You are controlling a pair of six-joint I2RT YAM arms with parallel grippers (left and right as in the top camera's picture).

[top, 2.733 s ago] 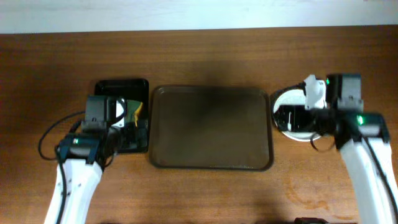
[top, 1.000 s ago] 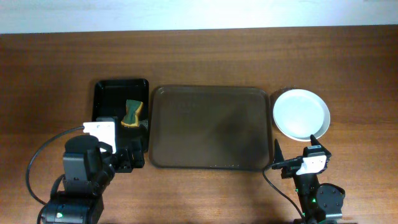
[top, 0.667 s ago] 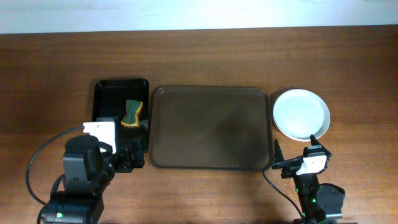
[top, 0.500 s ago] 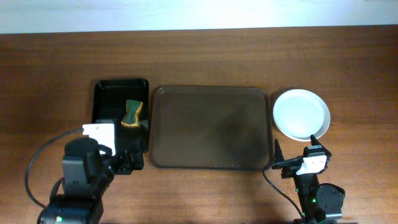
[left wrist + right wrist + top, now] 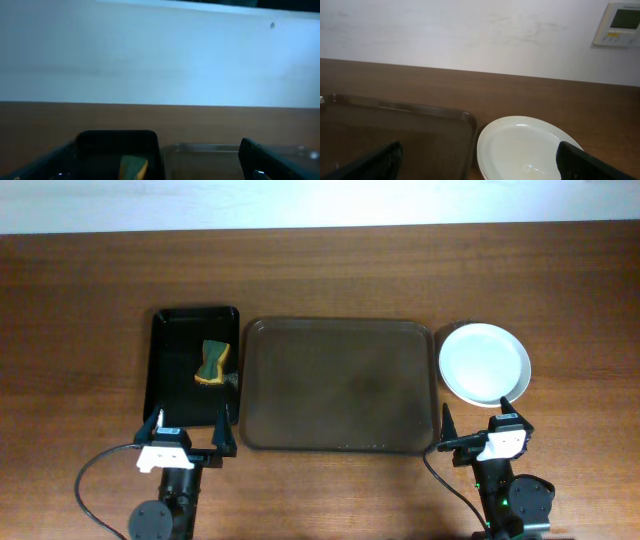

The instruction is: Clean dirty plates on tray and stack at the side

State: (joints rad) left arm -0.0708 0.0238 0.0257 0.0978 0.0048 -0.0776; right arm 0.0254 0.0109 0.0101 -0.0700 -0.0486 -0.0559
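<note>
Tray (image 5: 340,323) has no plates on it. The white plates (image 5: 485,363) sit on the bench (image 5: 330,270) at right of frame, just beside the tray's right rim. The top face looks clean with no sauce streaks visible. I can't count the layers from overhead, and the lower ones are hidden. Judging by this, the job looks done or near it.

Left fingers (image 5: 190,430) are spread wide and hold nothing. They're at lower left, over the near end of the small black tray (image 5: 170,360). The sponge (image 5: 213,362) lies in that tray, up against its right wall.
Right fingers (image 5: 474,416) are also spread wide and empty. They're at lower right, just below the plates.

Risks:
- The right fingertips point at the plates' near rim. A low forward move could catch the rim and shove the plates up-frame or into the tray rim, or slide the top plate off.
- The left fingertips straddle the black tray's near edge. A low reach for the sponge could clip the rim and drag or tip that tray.
- Any residue on the hidden plates can't be checked from here. If one was missed, unstacking it means a thin-rim pinch on a glossy plate, and that's likely to slip.
</note>
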